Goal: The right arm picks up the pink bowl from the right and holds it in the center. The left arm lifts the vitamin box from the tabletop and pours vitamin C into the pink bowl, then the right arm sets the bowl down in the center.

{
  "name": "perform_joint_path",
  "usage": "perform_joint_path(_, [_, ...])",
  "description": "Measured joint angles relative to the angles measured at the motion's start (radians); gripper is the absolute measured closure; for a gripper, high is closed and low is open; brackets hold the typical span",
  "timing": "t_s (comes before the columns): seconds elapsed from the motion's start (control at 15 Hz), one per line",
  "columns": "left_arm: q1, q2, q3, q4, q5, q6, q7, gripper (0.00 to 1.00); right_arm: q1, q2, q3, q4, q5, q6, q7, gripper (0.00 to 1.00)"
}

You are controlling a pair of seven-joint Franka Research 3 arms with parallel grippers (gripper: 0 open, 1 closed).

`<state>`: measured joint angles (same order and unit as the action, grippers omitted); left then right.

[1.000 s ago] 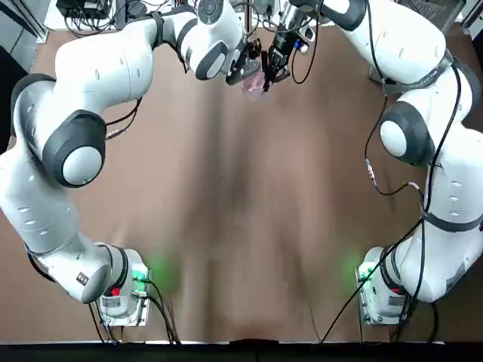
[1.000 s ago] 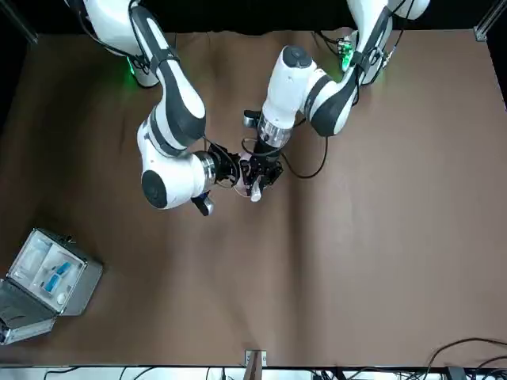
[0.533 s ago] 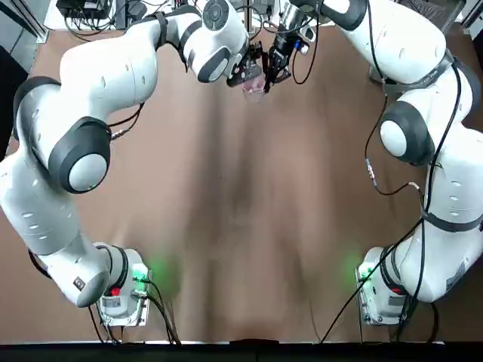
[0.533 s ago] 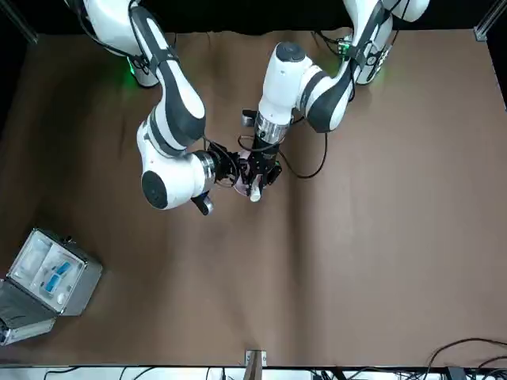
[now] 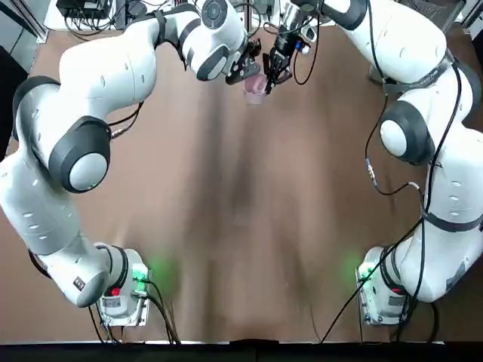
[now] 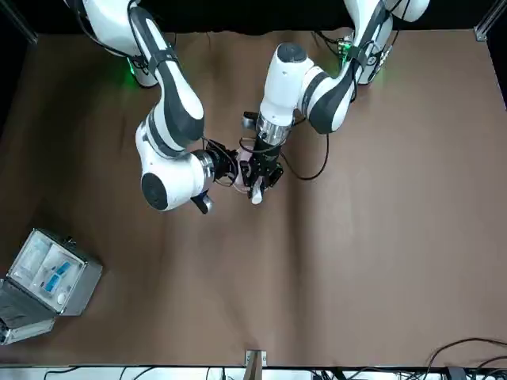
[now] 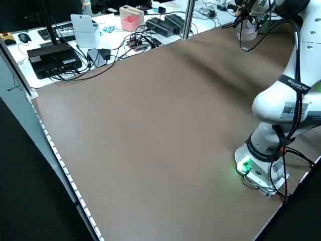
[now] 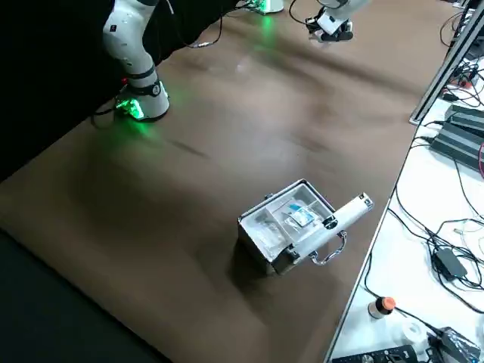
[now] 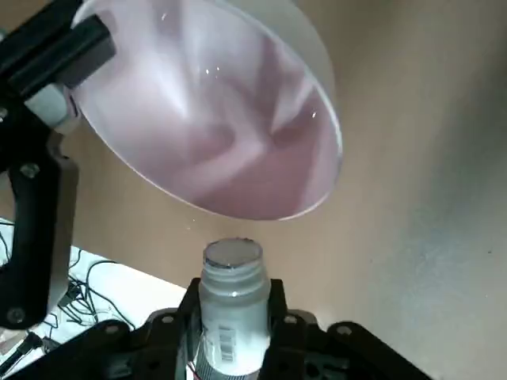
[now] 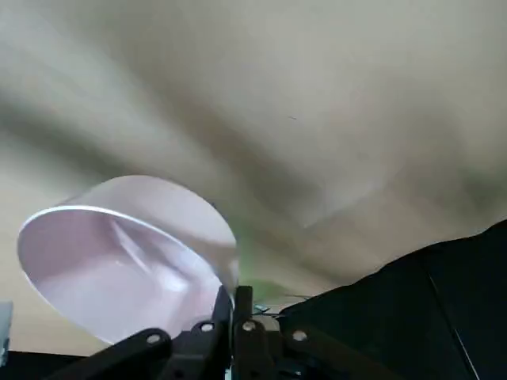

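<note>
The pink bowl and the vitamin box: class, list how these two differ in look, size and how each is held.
The pink bowl is wide, shallow and pink; the vitamin box is a narrow white bottle, much smaller. The right gripper pinches the bowl's rim; the left gripper clamps the bottle's sides. Both are held off the tabletop.

From overhead, the left claw [image 5: 243,69] covers the vitamin box, and the pink bowl [image 5: 255,87] shows only partly beneath both claws. The left wrist view cuts off the vitamin box [image 9: 231,305] base
</note>
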<state>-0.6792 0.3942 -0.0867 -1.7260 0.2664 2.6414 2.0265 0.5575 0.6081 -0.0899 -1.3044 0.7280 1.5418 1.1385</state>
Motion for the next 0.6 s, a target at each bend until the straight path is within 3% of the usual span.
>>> perform_joint_path(0.6, [-0.012,0.000,0.009,0.014,0.053,0.085,0.000,0.64,-0.001,0.000,-0.001,0.005,0.000,-0.001,0.000,0.97])
